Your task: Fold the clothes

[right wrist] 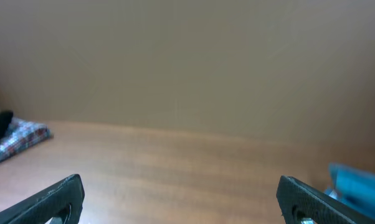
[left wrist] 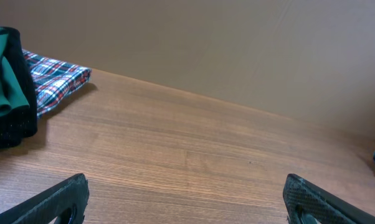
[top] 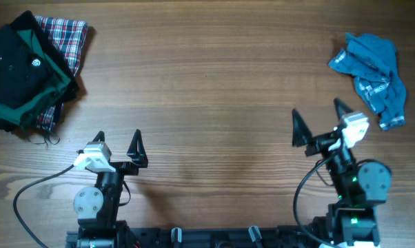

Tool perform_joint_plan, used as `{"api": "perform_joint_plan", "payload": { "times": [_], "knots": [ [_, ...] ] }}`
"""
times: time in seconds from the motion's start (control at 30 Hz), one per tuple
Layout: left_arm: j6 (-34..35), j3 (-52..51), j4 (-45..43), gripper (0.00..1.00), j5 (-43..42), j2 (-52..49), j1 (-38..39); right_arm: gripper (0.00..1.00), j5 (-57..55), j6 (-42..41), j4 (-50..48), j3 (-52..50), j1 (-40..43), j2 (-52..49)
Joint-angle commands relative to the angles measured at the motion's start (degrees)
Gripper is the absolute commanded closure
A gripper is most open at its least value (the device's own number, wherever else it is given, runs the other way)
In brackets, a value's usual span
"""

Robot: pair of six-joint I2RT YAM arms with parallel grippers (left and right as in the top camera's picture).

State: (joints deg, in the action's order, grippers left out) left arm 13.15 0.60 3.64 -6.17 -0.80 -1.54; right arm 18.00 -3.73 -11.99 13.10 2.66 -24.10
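The clothes lie in two places. A folded pile sits at the far left corner: a black shirt [top: 18,58] with a small round white logo on top, a green garment [top: 14,105] under it and a blue-and-white plaid one [top: 69,38] beneath. A crumpled blue garment [top: 374,76] lies at the far right. My left gripper [top: 118,143] stands open near the front left, empty, well short of the pile. My right gripper [top: 320,118] is open too, empty, just left of the blue garment. The left wrist view shows the pile [left wrist: 10,93] at its left edge.
Bare wooden tabletop [top: 207,103] stretches between the pile and the blue garment. The arm bases and a cable [top: 28,193] sit along the front edge. A brown wall [right wrist: 187,62] rises behind the table's far edge.
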Motion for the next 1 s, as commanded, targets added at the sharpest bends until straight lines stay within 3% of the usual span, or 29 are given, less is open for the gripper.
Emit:
{"api": "perform_joint_plan", "payload": {
  "times": [0.0,0.23,0.57,0.97],
  "knots": [
    [-0.7,-0.3,0.3,0.0,0.7,0.4,0.2,0.0,1.1,-0.9,-1.2,-6.2,0.0,6.4],
    [-0.7,-0.3,0.3,0.0,0.7,0.4,0.2,0.0,1.1,-0.9,-1.0,-11.3,0.0,12.6],
    [-0.7,-0.3,0.3,0.0,0.7,0.4,0.2,0.0,0.9,-0.8,0.9,-12.8,0.0,13.2],
    [-0.7,-0.3,0.3,0.0,0.7,0.4,0.2,0.0,0.5,-0.8,10.5,-12.8,0.0,19.3]
  ]
}}
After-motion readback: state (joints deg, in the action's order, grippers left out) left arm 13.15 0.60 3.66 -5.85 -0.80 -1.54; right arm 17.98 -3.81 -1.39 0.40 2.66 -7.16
